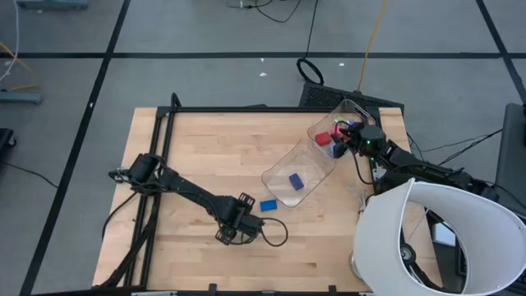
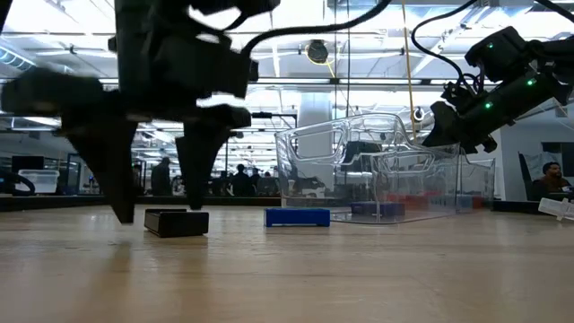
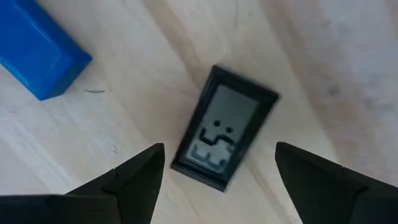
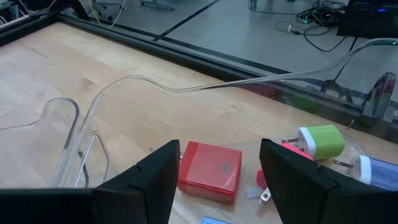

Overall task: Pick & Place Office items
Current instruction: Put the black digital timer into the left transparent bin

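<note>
High view: the wooden table carries two clear plastic bins standing upright, right of centre, one beyond the other toward the far right corner. In the nearer bin lies a blue block and, in the farther one, a red block with other small coloured pieces, too small to tell apart. A second blue block lies on the table just outside the nearer bin. The left gripper hangs low over the near centre of the table, just left of that block. The right gripper is at the farther bin.

Low view: the left gripper's fingers stand apart, tips just above the wood, holding nothing. A dark flat rectangle lies flat on the table near them; whether it lies between them cannot be told here. The outer blue block lies to its right, before the bins. The right gripper is at the bins' upper right.

Left wrist view: the dark rectangle, showing a pale screen, lies between the spread fingers, untouched; the blue block lies apart from it.

Right wrist view: the right fingers are spread, empty, either side of the red block. A green plug piece lies to one side.
</note>
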Tool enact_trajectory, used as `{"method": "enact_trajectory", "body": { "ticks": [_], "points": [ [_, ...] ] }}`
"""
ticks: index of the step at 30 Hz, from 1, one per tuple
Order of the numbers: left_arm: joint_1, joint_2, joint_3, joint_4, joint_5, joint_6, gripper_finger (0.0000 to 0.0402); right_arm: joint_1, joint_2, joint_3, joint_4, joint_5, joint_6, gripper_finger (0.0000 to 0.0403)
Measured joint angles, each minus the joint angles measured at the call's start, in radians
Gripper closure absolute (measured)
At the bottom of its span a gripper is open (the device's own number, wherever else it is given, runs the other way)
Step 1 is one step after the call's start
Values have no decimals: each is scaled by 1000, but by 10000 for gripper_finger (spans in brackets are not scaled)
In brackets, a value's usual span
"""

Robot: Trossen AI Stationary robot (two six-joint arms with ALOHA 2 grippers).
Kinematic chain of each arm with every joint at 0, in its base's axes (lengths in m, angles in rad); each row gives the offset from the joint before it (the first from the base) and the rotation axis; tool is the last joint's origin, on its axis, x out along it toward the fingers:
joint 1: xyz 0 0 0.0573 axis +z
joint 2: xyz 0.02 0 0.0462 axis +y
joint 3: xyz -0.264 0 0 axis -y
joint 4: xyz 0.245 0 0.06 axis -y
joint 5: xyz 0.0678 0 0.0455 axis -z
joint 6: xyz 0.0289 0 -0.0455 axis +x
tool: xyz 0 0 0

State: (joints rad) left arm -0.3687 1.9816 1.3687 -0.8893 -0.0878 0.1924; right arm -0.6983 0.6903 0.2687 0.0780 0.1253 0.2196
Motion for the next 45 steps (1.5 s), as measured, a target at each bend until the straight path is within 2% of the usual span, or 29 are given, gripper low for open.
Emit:
{"method": "enact_trajectory", "body": {
  "ticks": [3, 8, 18, 22, 32, 35, 37, 40, 45],
  "points": [
    [1, 0, -47, 74, -34, 11, 96, 0, 0, 0, 0, 0, 0, 190],
    [3, -8, -107, 164, -32, -24, 96, 0, 0, 0, 0, 0, 0, 190],
    [12, -5, -114, 174, 6, -42, 99, 0, 0, 0, 0, 0, 0, 190],
    [32, -4, -115, 179, 22, -55, 125, 0, 0, 0, 0, 0, 0, 190],
    [72, -2, -117, 189, 130, -111, 228, 0, 0, 0, 0, 0, 0, 190],
    [72, -2, -117, 202, 130, -193, 242, 0, 0, 0, 0, 0, 0, 190],
    [71, -2, -117, 212, 115, -302, 241, 0, 0, 0, 0, 0, 0, 190],
    [72, -2, -117, 230, 91, -509, 221, 0, 0, 0, 0, 0, 0, 190],
    [79, -2, -117, 241, 91, -678, 208, 0, 0, 0, 0, 0, 0, 190]
  ]
}}
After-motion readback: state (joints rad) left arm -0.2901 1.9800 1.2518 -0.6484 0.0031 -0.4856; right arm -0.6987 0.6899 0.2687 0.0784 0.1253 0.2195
